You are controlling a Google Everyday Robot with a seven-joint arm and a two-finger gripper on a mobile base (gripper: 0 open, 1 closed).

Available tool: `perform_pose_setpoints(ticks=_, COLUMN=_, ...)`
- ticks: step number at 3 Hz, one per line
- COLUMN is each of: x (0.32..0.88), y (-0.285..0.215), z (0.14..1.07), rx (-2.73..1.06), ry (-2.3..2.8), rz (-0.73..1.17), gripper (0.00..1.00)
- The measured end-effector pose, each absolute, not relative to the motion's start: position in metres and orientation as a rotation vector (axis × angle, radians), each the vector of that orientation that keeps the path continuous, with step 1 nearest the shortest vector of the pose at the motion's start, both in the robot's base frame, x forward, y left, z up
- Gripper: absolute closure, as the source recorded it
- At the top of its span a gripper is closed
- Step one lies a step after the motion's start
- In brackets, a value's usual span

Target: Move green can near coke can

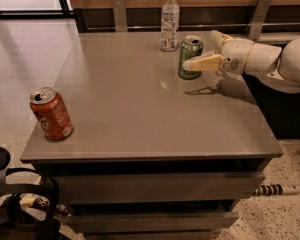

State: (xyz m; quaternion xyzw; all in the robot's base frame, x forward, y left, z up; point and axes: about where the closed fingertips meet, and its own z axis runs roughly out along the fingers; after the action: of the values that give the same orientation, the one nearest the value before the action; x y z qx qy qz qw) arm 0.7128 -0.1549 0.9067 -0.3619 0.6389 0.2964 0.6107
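The green can stands upright at the back right of the grey table. The coke can stands upright near the table's front left corner, far from the green can. My gripper reaches in from the right at can height. It is open, with its near finger across the front of the green can's lower part and its far finger behind and to the right of the can. The can still rests on the table.
A clear plastic bottle with a white cap stands just behind and left of the green can. The white arm hangs over the table's right edge. Drawers sit below the table top. A dark object lies on the floor at the lower left.
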Motion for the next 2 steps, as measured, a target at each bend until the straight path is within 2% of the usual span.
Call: perform_pose_setpoints(ticks=2, x=0.7264, y=-0.1424, z=0.8883, rx=-0.822, ry=1.47, rz=0.719, gripper=0.33)
